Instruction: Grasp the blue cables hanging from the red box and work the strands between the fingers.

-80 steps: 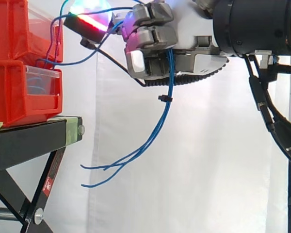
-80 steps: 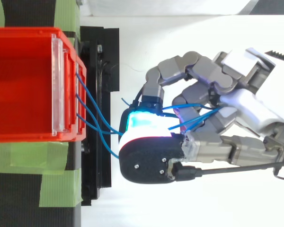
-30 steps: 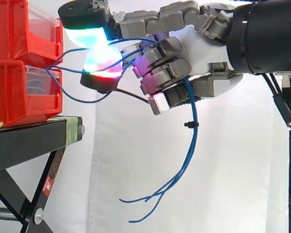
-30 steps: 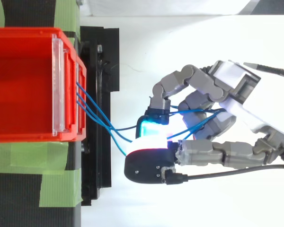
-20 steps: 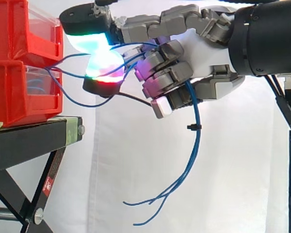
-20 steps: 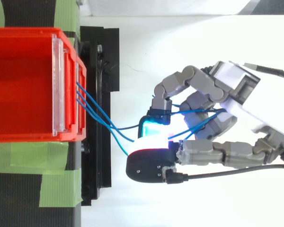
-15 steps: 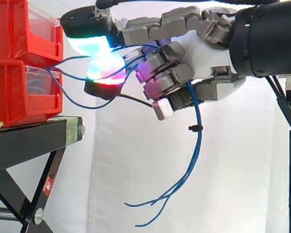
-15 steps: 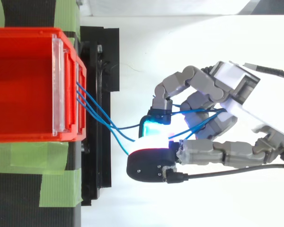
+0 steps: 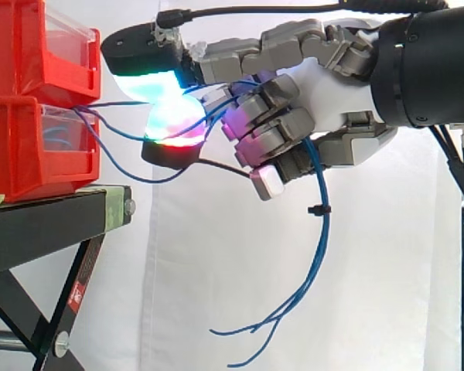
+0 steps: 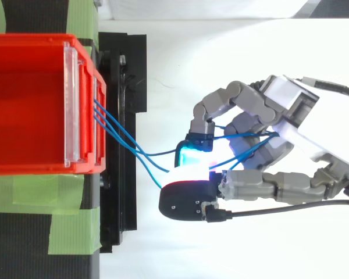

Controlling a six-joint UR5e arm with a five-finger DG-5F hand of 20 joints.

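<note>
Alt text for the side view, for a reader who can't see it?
The hand pinches blue cables between its glowing pads beside stacked red bins on a black stand. The strands run from the bins through the curled fingers and dangle below.

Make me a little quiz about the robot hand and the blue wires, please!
1. True or false: the blue cables run from the red box to the robot hand, and its fingers are curled round them.
2. Fill in the missing word: the red box sits on a ____ stand.
3. Pick one. Where are the loose ends of the blue cables?
A) dangling in the air below the robot hand
B) tucked back inside the red box
C) knotted round the stand

Key: 1 true; 2 black; 3 A.
</note>
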